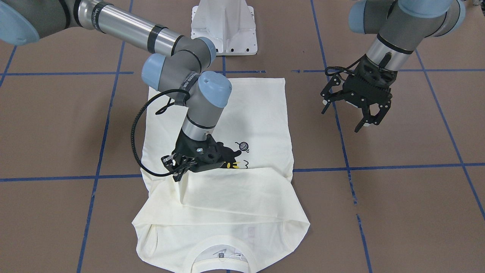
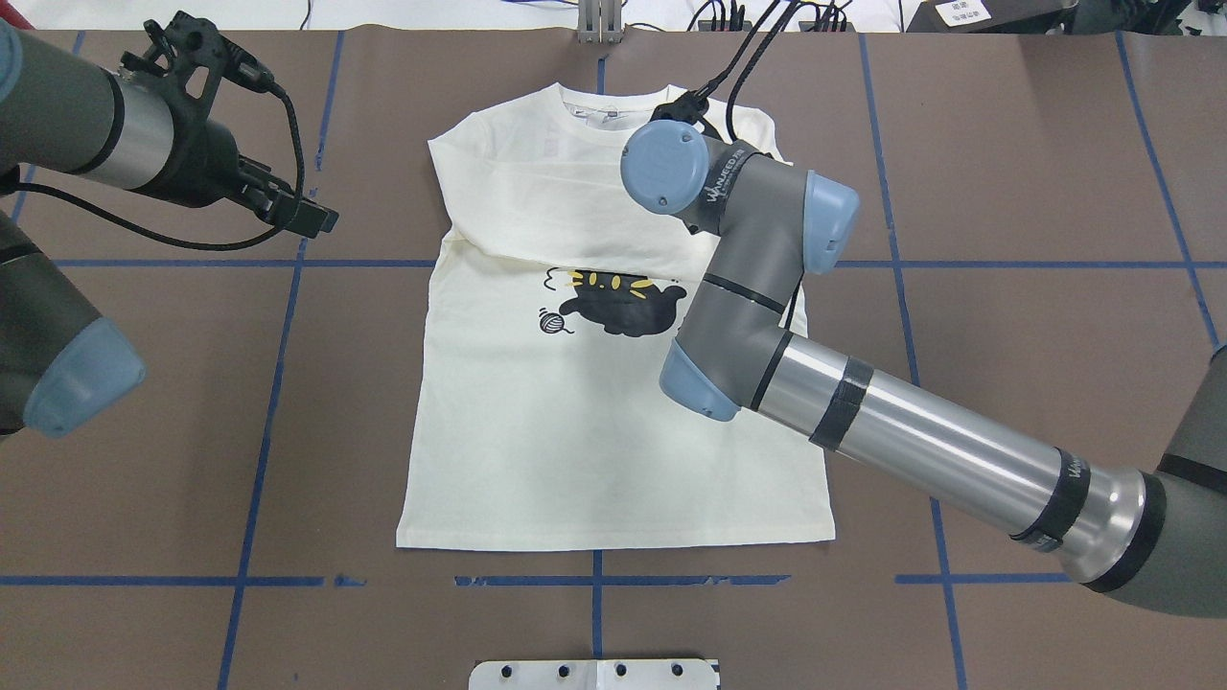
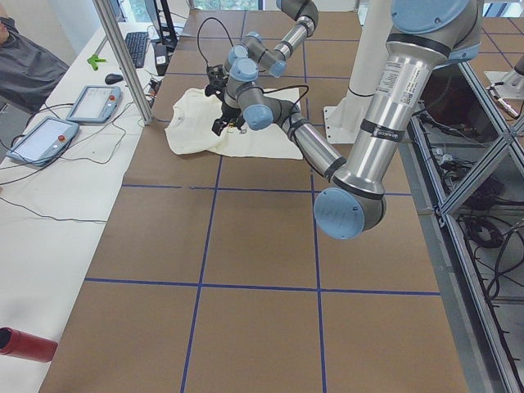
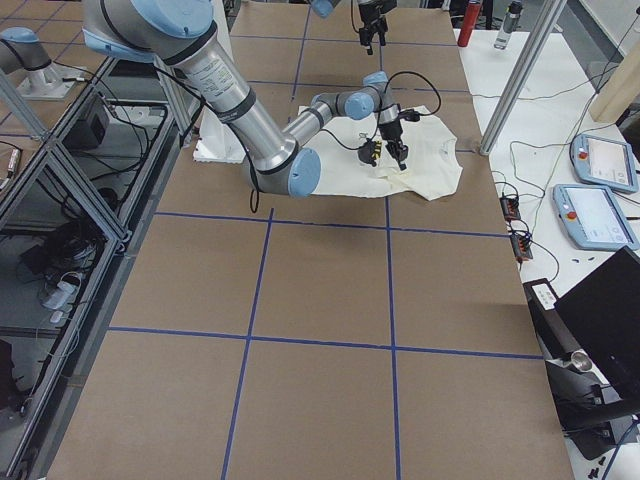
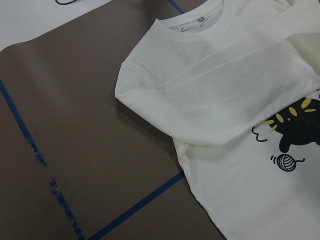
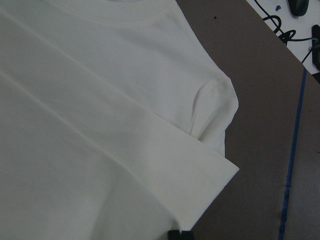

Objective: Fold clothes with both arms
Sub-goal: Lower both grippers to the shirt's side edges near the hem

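The cream T-shirt lies flat on the brown table, its black cat graphic facing up. Both sleeves are folded across the chest near the collar. My right gripper is low on the shirt at the end of the folded sleeve. Its jaws are together at the sleeve's edge, and in the overhead view the wrist hides them. My left gripper hangs open above bare table beside the shirt with nothing in it, also seen from overhead.
The white pedestal base stands at the table's robot side. Blue tape lines grid the brown surface. A side bench holds control tablets. A person's dark sleeve shows at the far corner.
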`<state>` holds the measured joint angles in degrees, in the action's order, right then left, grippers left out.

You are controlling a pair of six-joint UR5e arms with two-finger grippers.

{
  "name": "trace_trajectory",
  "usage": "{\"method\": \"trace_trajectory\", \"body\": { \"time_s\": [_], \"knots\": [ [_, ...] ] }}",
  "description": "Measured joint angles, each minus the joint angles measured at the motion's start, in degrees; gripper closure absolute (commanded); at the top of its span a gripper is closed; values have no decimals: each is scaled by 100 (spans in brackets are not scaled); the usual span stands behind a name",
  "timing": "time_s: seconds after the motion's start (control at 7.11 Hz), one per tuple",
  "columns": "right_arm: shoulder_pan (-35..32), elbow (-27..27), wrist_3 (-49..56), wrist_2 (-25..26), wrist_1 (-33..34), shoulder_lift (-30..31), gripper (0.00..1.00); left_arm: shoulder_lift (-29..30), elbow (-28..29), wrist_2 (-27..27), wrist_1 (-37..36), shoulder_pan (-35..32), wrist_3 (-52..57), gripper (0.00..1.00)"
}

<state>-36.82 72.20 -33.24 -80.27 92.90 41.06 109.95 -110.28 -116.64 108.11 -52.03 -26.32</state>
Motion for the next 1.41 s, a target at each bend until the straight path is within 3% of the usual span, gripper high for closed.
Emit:
{"method": "trace_trajectory", "body": {
  "time_s": [0.14,0.28,0.7,0.98,1.41],
  "knots": [
    [-63,-6,100,4,-104,88,100,0,-6,1,0,0,-6,0],
    [-94,-17,170,10,-146,122,1,-1,-14,1,0,0,-10,0],
    [-113,-82,164,39,-837,315,0,-7,-28,9,-8,3,-13,0],
    [-300,227,-102,-546,-1216,374,0,6,-25,27,-9,19,-173,0],
    [-362,2044,-2152,-1432,-1371,1330,0,22,-123,60,5,72,-990,0]
  ]
}}
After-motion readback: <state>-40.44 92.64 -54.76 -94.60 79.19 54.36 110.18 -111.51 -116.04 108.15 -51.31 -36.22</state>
